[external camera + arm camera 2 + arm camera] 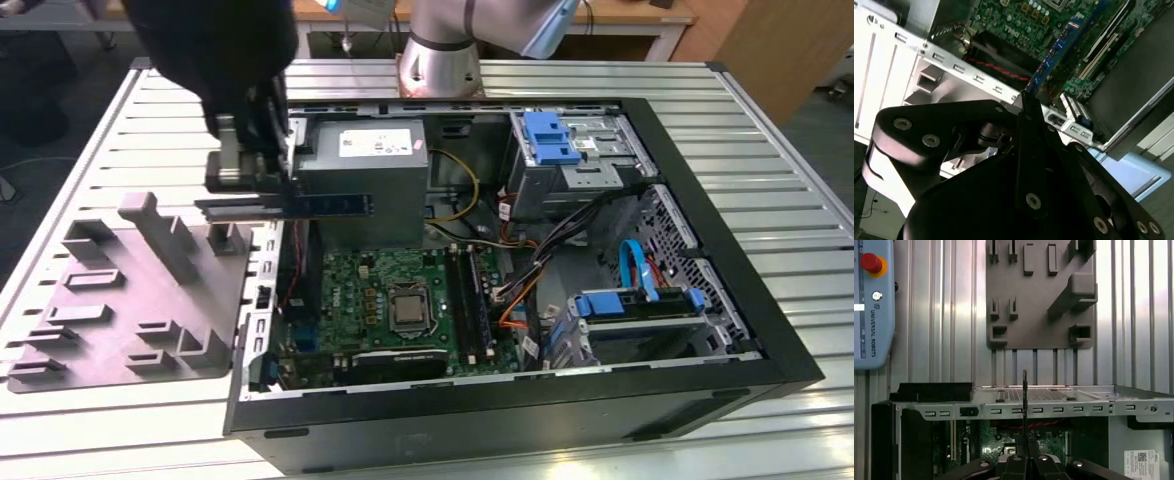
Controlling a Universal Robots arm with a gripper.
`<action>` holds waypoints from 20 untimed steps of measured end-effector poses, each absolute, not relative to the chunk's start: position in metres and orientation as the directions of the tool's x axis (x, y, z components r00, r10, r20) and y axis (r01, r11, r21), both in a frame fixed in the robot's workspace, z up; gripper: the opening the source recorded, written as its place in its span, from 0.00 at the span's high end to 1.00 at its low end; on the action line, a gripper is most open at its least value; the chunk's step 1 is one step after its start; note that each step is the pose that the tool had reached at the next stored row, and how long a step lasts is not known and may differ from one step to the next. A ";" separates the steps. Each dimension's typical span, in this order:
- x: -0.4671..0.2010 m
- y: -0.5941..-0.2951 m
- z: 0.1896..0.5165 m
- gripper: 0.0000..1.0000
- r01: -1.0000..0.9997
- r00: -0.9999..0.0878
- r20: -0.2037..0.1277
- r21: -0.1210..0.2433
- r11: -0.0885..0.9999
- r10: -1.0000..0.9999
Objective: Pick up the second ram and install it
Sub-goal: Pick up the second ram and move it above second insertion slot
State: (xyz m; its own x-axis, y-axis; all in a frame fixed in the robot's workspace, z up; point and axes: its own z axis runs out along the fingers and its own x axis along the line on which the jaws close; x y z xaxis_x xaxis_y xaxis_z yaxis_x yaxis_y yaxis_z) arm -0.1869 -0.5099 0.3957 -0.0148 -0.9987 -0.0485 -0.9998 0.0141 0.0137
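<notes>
The gripper (260, 195) has its fingers pinched on the middle of the second ram (334, 204). The stick hangs level in the air above the exterior view's left wall of the open computer case (534, 395), just in front of the grey power supply (360, 165) and touching nothing else. In the second wrist view the blue board (1054, 52) juts straight out from between the fingertips (1024, 107), and in the first wrist view it shows edge-on as a thin dark line (1024, 400) above the case rim.

The step in hand looks like carrying the stick to the long black slot rails (463, 290) on the motherboard (380, 275), just right of the CPU socket (404, 308). Those rails run near to far, while the stick lies left to right, so it probably has to be turned parallel to them. It should also meet the slot squarely along its whole length.

The power supply's near face and the yellow cables (463, 190) beside it crowd the far end of the rails, and orange wiring (514, 300) lies close on their right. The grey parts holder (134, 290) sits on the slatted table (747, 120), well apart to the left
</notes>
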 end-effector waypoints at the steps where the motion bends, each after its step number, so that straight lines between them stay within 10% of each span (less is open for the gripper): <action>1: -0.182 -0.510 0.396 0.89 -1.000 -0.015 -0.049 0.014 0.014 -0.999; 20: -0.105 -0.510 0.395 0.89 -1.000 -0.015 -0.049 0.015 0.014 -0.999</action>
